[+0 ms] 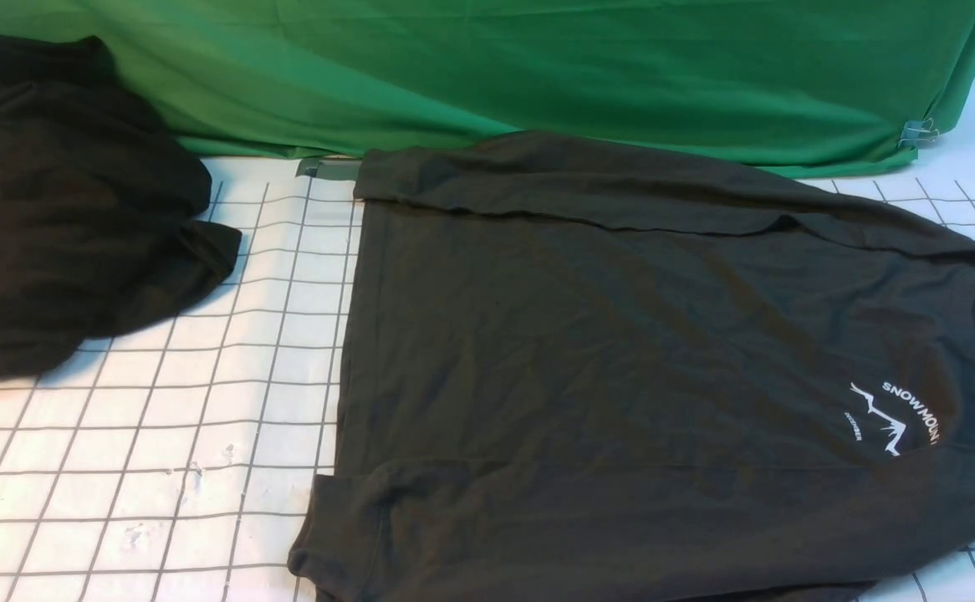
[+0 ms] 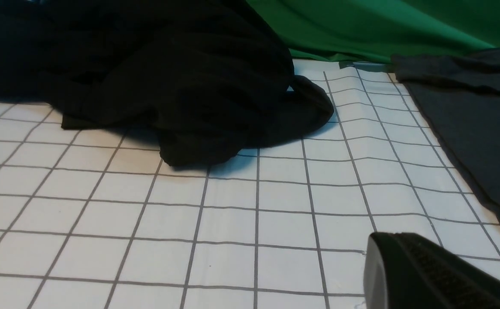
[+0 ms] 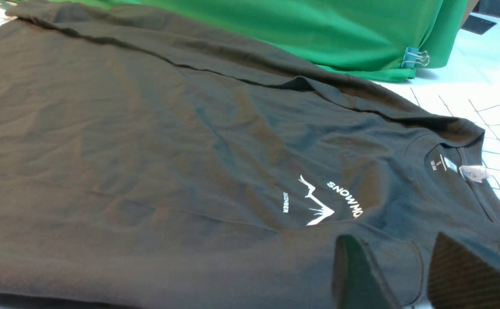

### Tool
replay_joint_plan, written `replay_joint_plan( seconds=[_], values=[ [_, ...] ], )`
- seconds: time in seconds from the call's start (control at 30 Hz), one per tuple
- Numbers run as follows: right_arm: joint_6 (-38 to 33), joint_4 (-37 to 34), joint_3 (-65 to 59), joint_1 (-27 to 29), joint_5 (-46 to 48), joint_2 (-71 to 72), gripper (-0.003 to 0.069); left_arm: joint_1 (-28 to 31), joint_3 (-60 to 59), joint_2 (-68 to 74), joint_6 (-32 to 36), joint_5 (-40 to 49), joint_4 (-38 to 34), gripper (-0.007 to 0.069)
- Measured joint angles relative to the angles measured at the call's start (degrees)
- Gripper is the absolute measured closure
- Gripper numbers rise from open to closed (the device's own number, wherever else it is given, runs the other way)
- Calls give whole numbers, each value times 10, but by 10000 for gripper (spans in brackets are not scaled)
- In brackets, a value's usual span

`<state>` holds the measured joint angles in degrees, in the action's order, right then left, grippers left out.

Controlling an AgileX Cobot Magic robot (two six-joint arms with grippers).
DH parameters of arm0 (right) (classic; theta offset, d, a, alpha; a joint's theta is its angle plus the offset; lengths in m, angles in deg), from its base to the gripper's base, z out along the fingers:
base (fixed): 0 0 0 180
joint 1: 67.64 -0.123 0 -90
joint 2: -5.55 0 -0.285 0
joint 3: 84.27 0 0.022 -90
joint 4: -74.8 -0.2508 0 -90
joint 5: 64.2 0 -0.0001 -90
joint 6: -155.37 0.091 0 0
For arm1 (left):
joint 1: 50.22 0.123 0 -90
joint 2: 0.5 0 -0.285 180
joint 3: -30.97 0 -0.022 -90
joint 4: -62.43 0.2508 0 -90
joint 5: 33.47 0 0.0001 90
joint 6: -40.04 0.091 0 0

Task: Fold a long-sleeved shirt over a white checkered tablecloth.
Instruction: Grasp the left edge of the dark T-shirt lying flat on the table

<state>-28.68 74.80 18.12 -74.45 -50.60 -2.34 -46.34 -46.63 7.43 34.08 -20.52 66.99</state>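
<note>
**Long-sleeved shirt (image 1: 621, 351): laid flat, folding at an early stage**

- White checkered tablecloth (image 1: 203, 435): covers the work surface and carries everything listed below.
- Green backdrop cloth (image 1: 538, 67): hangs along the far edge, just behind the shirt.
- Shirt position: lies chest-up on the tablecloth, from centre to the robot's right, with hem toward the left and collar toward the right.
- Shirt folds: far sleeve laid inward along the far edge of the body. Doubled layer near the hem at the near edge, probably the other sleeve; not certain.
- Progress, as judged: sleeves turned in at most. Body not yet folded across. Left to do: bring hem toward collar and square the packet.
- Black garment heap (image 1: 61, 201): sits far left, apart from the shirt.
- Right gripper (image 3: 398, 257): fingers parted and empty, held well above the table, short of the shirt's near edge.
- Left gripper (image 2: 438, 274): shows one finger only, over bare tablecloth between heap and hem. Closed on nothing.
- White mountain logo (image 1: 893, 418): faces up, partly covered.
- Binder clip (image 1: 918, 132): pins the backdrop at far right.
</note>
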Motion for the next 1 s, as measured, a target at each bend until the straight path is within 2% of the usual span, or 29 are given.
replay_joint_plan(
  seconds=[0.73,0.8,0.83,0.87,0.9,0.93,0.97,1.0],
  values=[
    [0,0,0,0,-12,0,412,0,0,0,7,-7,-2,622],
    [5,-8,0,0,-27,0,412,0,0,0,-20,-38,-62,622],
    [21,-22,0,0,-39,0,412,0,0,0,-47,-54,-116,622],
    [26,-25,0,0,-42,0,412,0,0,0,-47,-58,-129,622],
    [59,-50,0,0,-57,0,412,0,0,0,-82,-71,-199,622],
    [122,-92,0,0,-80,0,412,0,0,0,-140,-83,-302,622],
    [182,-118,0,0,-96,0,412,0,0,0,-187,-88,-371,622],
    [210,-128,0,0,-108,0,412,0,0,0,-212,-89,-427,622]
  ],
)
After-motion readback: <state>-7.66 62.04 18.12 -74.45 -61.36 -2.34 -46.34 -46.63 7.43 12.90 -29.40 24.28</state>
